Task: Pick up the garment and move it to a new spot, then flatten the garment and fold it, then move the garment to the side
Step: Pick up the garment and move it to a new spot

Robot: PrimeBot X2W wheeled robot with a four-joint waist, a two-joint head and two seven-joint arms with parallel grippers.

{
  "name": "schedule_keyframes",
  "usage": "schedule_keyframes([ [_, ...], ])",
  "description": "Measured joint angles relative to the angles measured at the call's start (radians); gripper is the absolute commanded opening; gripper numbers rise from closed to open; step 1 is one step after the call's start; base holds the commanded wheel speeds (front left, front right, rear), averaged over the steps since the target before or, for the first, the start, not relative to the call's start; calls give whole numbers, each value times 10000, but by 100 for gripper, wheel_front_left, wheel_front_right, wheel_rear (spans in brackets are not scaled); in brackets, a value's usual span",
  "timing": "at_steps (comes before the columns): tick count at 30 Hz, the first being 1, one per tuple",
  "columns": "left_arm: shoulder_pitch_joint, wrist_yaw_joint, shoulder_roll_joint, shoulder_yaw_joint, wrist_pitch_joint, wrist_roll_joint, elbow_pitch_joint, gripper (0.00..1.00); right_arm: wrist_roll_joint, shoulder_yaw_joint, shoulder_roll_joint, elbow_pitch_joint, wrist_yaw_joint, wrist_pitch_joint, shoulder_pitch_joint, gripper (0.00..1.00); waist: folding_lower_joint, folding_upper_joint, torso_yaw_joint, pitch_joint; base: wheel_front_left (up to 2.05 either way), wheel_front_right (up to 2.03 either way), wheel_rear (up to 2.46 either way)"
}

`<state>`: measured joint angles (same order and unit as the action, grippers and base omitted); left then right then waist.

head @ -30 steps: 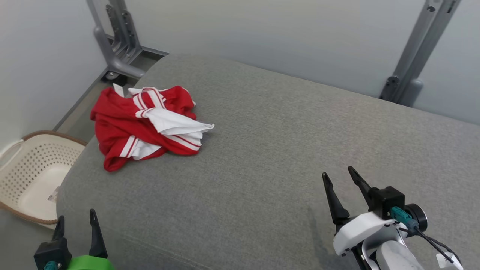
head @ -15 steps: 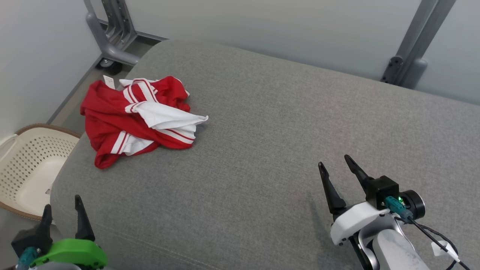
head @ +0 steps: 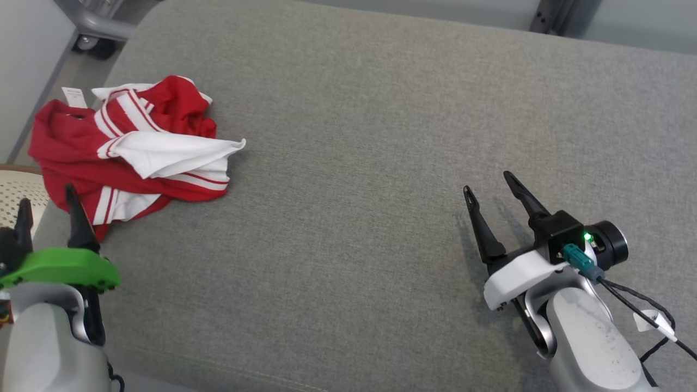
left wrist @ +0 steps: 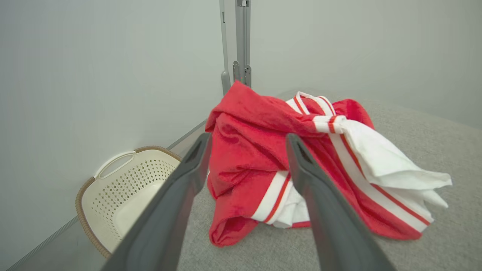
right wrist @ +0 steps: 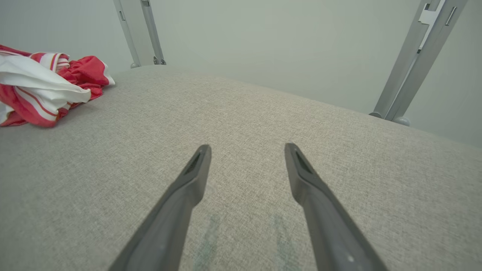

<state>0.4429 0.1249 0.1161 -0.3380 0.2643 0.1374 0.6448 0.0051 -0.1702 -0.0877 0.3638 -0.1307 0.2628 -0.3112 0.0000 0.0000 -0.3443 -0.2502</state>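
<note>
**Garment** (head: 130,147) — red, white-striped, with a white panel. It is being left in a crumpled heap at the far left of the grey cushion (head: 354,136), reaching the cushion's left edge. The heap is spreading more across the cushion than away from the robot, and its white flap is pointing toward the right side.

**Left gripper** (head: 47,197) — its fingers are being held spread, with nothing between them. The heap is lying straight ahead, just beyond the tips; no contact is being shown. This arm is being judged the nearer one for the pickup.

**Right gripper** (head: 487,182) — it is likewise being held spread and empty over bare cushion, well apart from the heap, which is lying off to its left.

**Surroundings** — a perforated basket (left wrist: 124,188) is sitting on the floor beside the cushion's left edge, and metal posts (right wrist: 414,64) are standing behind. Nothing is being seen between the left fingers and the heap.
</note>
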Motion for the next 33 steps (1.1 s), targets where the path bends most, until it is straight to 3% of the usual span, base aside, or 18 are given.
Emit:
schedule_keyframes([
  [11,1931,21,652,-362,-2,56,1712,100,-82,29,-115,-244,0,0,-460,100,0,0,956,-1356,0,0,0],
  [18,2652,-650,936,-819,8,100,3179,100,-88,155,-38,-282,0,0,-571,100,0,0,1524,-1819,0,0,0],
  [19,2708,-725,936,-851,8,100,3287,49,-88,169,-13,-291,0,0,-590,100,0,0,1587,-1865,0,0,0],
  [20,2750,-734,945,-874,8,100,3382,5,-88,180,-2,-293,0,0,-599,100,0,0,1628,-1894,0,0,0],
  [21,2792,-754,974,-895,10,100,3517,0,-86,196,12,-291,0,2,-603,100,0,0,1674,-1919,0,0,0],
  [26,2875,-798,997,-957,8,98,3695,0,-69,263,79,-196,0,0,-602,100,0,0,1722,-1765,0,0,0],
  [33,2869,-466,1149,-750,-2,-199,2763,0,109,215,232,-109,0,0,-523,100,0,0,1781,-1276,0,0,0],
])
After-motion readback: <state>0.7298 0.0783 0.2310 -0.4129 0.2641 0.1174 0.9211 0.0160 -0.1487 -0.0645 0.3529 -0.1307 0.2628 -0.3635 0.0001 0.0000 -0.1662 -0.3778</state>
